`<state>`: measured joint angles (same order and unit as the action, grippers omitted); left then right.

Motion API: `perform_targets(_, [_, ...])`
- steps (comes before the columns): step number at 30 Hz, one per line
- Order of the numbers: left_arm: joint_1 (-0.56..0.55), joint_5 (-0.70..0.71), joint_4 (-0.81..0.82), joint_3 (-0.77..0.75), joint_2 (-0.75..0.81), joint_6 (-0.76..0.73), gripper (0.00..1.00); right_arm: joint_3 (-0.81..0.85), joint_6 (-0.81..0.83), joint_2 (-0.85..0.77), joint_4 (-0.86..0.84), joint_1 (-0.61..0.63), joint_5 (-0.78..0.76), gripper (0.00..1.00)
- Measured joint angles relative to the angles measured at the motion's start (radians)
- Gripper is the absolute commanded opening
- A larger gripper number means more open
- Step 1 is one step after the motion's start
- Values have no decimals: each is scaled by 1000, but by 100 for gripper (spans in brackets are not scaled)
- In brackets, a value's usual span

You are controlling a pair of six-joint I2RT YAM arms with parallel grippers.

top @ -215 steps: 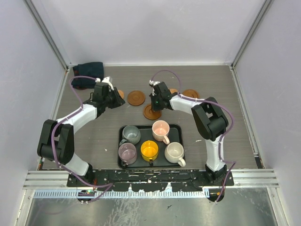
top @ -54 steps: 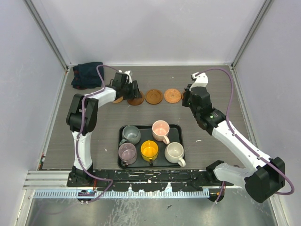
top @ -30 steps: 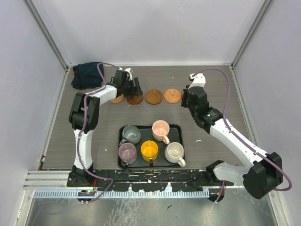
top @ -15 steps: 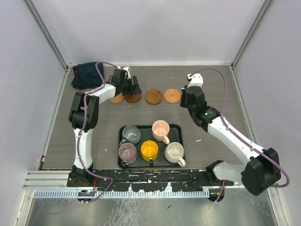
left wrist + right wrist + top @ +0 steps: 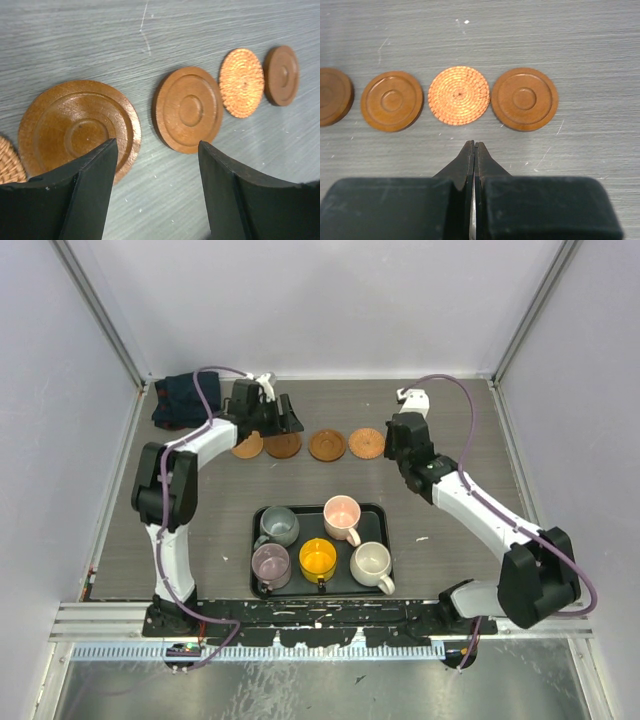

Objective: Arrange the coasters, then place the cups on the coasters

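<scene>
The coasters (image 5: 326, 444) lay in a row at 12 o'clock from the tray (image 5: 308, 518) of cups (image 5: 318, 560), with the left claw (image 5: 156, 150) wide and empty above them and the right claw (image 5: 474, 147) closed, empty.

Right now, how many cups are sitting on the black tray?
5, all on the tray: grey-green cup back left, pink cup back right, mauve cup front left, yellow cup front middle, white cup front right. None looks hidden.
</scene>
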<state>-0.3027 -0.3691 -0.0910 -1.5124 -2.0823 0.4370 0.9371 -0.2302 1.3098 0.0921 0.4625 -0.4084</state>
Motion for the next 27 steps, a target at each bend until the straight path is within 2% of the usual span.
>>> perform_targets(5, [33, 10, 57, 98, 136, 24, 67, 59, -11, 80, -10, -117, 56, 1])
perform_targets(11, [142, 36, 100, 210, 164, 68, 66, 106, -31, 172, -25, -242, 132, 1])
perform_targets(15, [196, 86, 74, 267, 162, 69, 66, 122, -33, 238, -28, -276, 186, 1])
perform_targets(27, [206, 101, 71, 268, 112, 65, 66, 227, -35, 444, -37, -320, 292, 1])
